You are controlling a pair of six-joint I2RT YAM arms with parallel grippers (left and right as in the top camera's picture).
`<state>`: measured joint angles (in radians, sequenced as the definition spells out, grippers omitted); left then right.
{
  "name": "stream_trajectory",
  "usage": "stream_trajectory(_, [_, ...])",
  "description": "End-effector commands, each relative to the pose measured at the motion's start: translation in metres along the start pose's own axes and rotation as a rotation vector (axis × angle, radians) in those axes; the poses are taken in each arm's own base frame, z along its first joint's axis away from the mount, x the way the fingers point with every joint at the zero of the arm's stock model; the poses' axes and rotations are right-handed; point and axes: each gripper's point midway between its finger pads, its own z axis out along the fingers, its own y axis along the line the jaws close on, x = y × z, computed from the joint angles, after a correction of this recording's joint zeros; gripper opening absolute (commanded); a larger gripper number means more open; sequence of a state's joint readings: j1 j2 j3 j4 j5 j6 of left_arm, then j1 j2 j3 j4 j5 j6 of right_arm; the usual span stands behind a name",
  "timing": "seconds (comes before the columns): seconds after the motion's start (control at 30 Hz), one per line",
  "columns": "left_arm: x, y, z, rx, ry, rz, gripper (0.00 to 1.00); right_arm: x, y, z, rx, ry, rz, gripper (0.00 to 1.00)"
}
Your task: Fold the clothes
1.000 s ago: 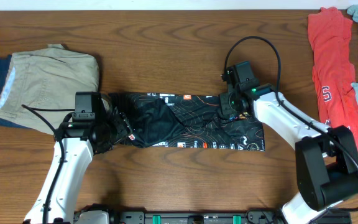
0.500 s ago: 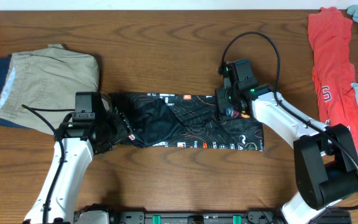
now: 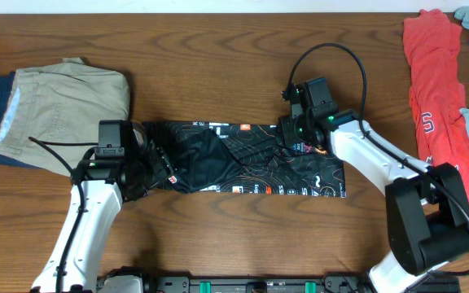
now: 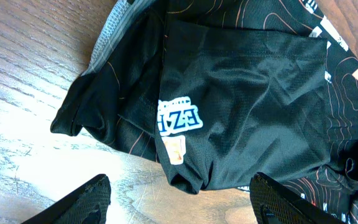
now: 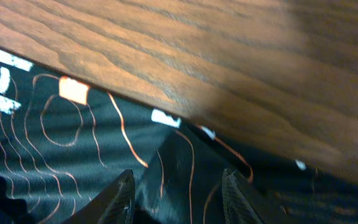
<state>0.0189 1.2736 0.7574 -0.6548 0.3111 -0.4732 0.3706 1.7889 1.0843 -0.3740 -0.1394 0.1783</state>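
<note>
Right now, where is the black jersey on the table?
In the overhead view the black jersey lies as a folded strip in the middle of the table, with the khaki garment to its left and the red shirt far right.

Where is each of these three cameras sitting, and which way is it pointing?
Overhead: fixed above the table, looking straight down; left arm, right arm and jersey show.
Left wrist: on the left arm, looking down at the jersey's left end; open left claw at the bottom.
Right wrist: on the right arm, low over the jersey's far edge; right claw at the bottom.
Shared: all see the jersey on wood.
</note>
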Motion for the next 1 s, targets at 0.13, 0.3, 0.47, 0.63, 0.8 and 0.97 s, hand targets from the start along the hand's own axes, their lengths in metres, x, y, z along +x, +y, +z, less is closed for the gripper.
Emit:
stream_trajectory(0.13, [0.005, 0.007, 0.004, -0.021, 0.016, 0.002, 0.73, -0.014, -0.013, -0.054, 0.126, -0.072, -0.006, 0.47])
stream_trajectory(0.3, [0.005, 0.007, 0.004, -0.021, 0.016, 0.002, 0.73, 0.038, -0.034, -0.057, 0.233, 0.137, 0.004, 0.50])
stream_trajectory(0.47, [0.005, 0.007, 0.004, -0.021, 0.016, 0.002, 0.74, 0.088, -0.046, -0.054, 0.278, 0.331, 0.009, 0.54])
stream_trajectory(0.63, [0.005, 0.007, 0.004, -0.022, 0.019, 0.001, 0.73, 0.112, -0.040, -0.039, 0.216, 0.376, 0.024, 0.54])
stream_trajectory(0.8, [0.008, 0.008, 0.004, -0.028, 0.029, -0.002, 0.73, 0.119, -0.030, -0.027, 0.143, 0.359, 0.035, 0.54])
stream_trajectory(0.97, [0.008, 0.009, 0.004, -0.029, 0.030, -0.003, 0.73, 0.122, -0.032, -0.020, 0.137, 0.334, 0.041, 0.37])
